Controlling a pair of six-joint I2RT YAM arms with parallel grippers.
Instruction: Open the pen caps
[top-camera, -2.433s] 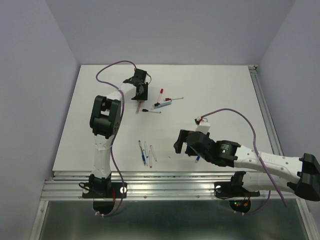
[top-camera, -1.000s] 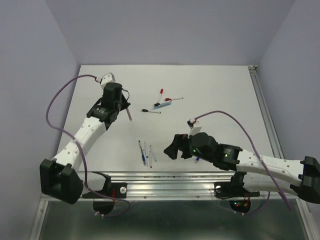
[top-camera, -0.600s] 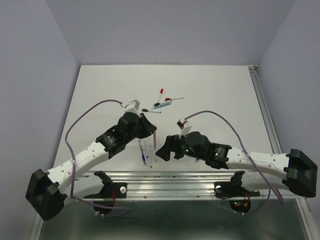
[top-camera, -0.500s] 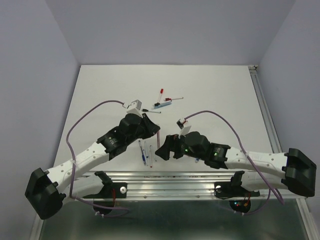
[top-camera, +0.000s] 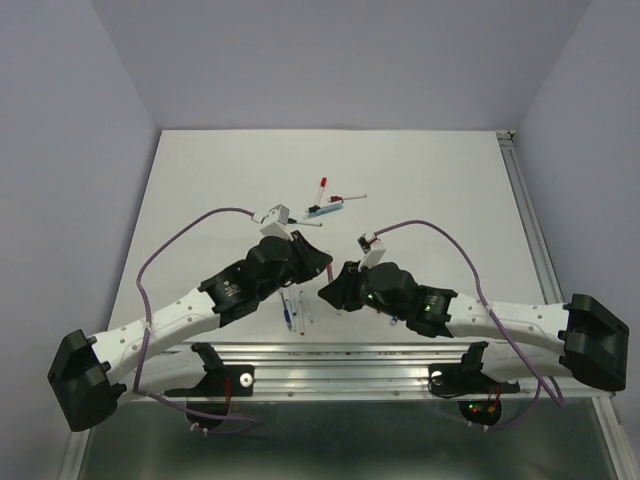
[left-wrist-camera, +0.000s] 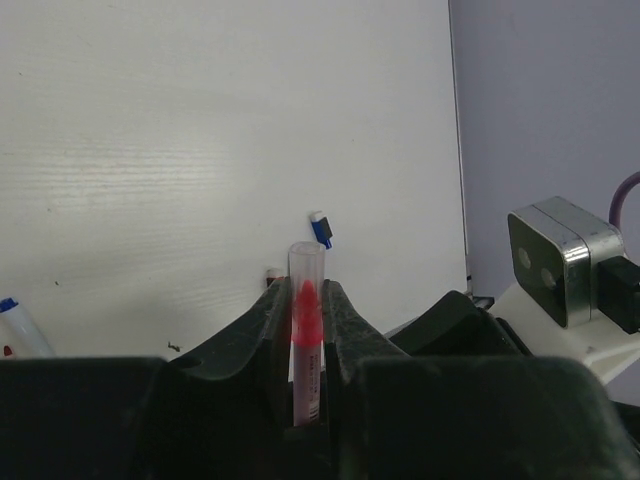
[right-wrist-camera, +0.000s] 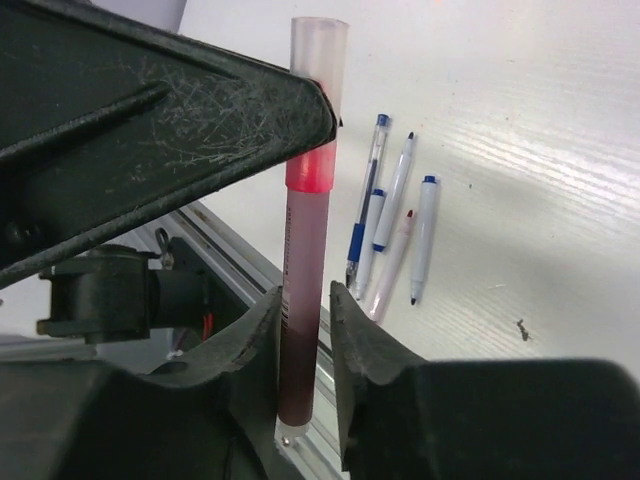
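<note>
Two grippers on one red pen (right-wrist-camera: 303, 230), held above table (top-camera: 200, 180). Left gripper (left-wrist-camera: 307, 300): jaws pinched tight on translucent pen cap (right-wrist-camera: 319, 50) at upper end. Right gripper (right-wrist-camera: 303, 300): jaws clamped on lower barrel. Cap seated on pen. Several loose pens (right-wrist-camera: 395, 225) flat on table beyond.

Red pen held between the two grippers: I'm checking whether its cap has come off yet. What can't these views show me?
Top external view: the red pen is too small and covered where the left gripper and right gripper meet.
Left wrist view: its lower barrel is buried between the fingers.
Right wrist view: the left gripper's finger overlaps the pale end, so any cap seam or gap cannot be told.
</note>
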